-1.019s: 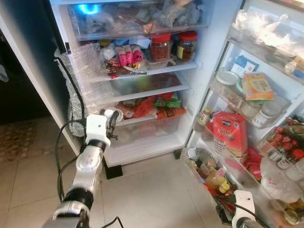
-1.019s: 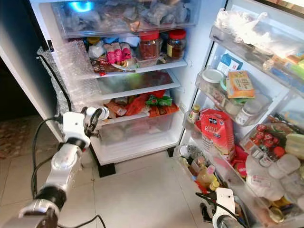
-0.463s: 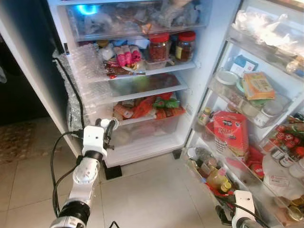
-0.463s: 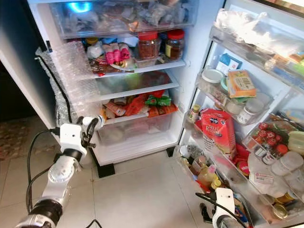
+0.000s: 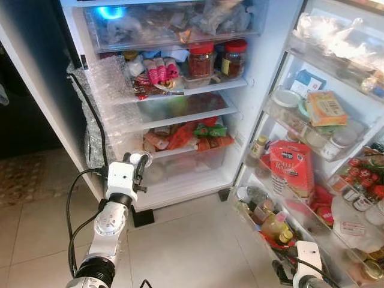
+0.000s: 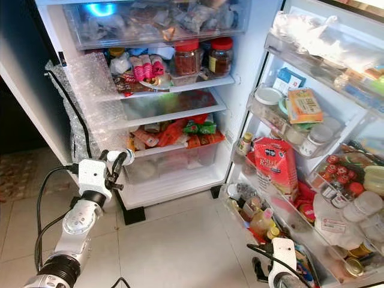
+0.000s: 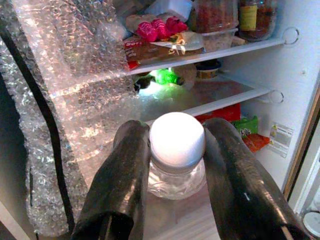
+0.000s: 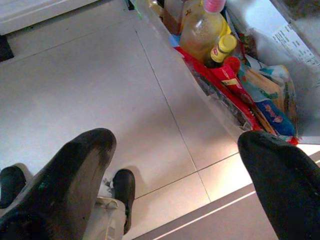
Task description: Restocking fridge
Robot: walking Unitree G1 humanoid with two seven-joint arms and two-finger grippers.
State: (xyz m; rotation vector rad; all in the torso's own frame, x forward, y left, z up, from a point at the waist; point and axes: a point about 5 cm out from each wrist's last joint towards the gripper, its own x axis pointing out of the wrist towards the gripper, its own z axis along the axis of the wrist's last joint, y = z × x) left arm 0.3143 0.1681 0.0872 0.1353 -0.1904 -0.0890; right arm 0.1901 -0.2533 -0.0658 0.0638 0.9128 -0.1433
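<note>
My left gripper (image 5: 140,163) is shut on a small clear glass jar with a white lid (image 7: 176,142). It holds the jar upright in front of the open fridge (image 5: 258,66), at the left end of the clear bottom drawer (image 5: 186,169). Above it, the middle glass shelf (image 5: 186,109) is mostly bare. The shelf over that carries two red-lidded jars (image 5: 203,59) and pink packets. My right gripper (image 8: 175,140) hangs open and holds nothing, low over the tiled floor beside the door's bottom shelf.
Bubble wrap (image 5: 111,90) and a black cable (image 5: 90,117) hang along the fridge's left side. The open door (image 5: 360,150) on the right is crowded with a red bag (image 5: 292,170), bottles (image 5: 273,225) and boxes. Tiled floor (image 5: 192,240) lies in front.
My left gripper, still holding the jar, has dipped a little. The right arm has stayed where it was.
</note>
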